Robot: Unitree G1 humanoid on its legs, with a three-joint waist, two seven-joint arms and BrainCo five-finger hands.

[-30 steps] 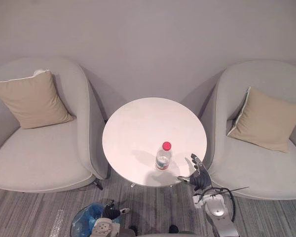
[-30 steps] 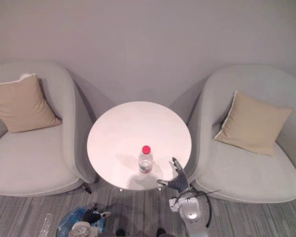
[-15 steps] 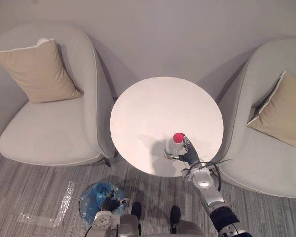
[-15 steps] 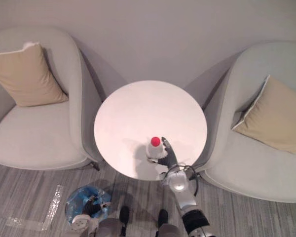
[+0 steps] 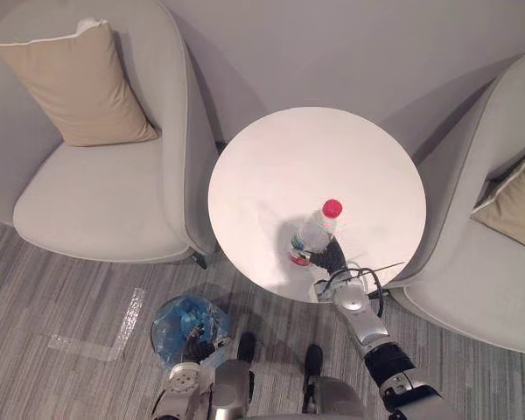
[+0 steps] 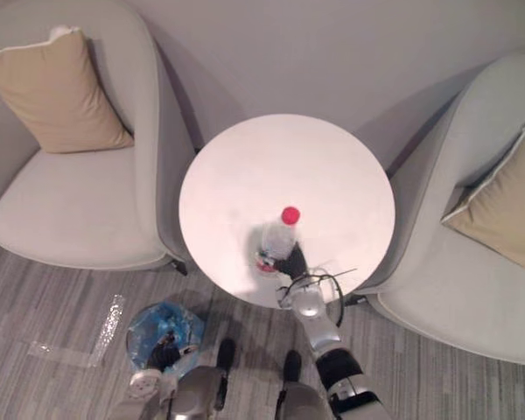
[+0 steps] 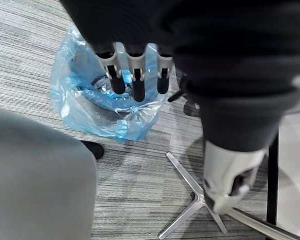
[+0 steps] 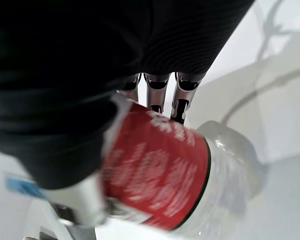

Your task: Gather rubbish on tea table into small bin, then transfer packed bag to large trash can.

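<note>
Closest in, the bin (image 5: 177, 317), lined with a blue bag, stands on the floor. The left robot hand (image 7: 134, 75) hangs just above it, fingers straight, holding nothing. Past that, at the near edge of the round white bench (image 5: 271, 157), the right robot hand (image 5: 331, 260) is curled round the lower body of the bottle (image 5: 316, 231), at its red label. The bottle leans, its red cap tipped away from the robot; I cannot tell whether its base is off the bench. Beyond stand the left chair (image 5: 105, 206) and right chair (image 5: 481, 289).

The step looks like picking up the rubbish. The next move probably calls for lifting the bottle clear, carrying it leftward and down, and releasing it over the bag's mouth.
</note>
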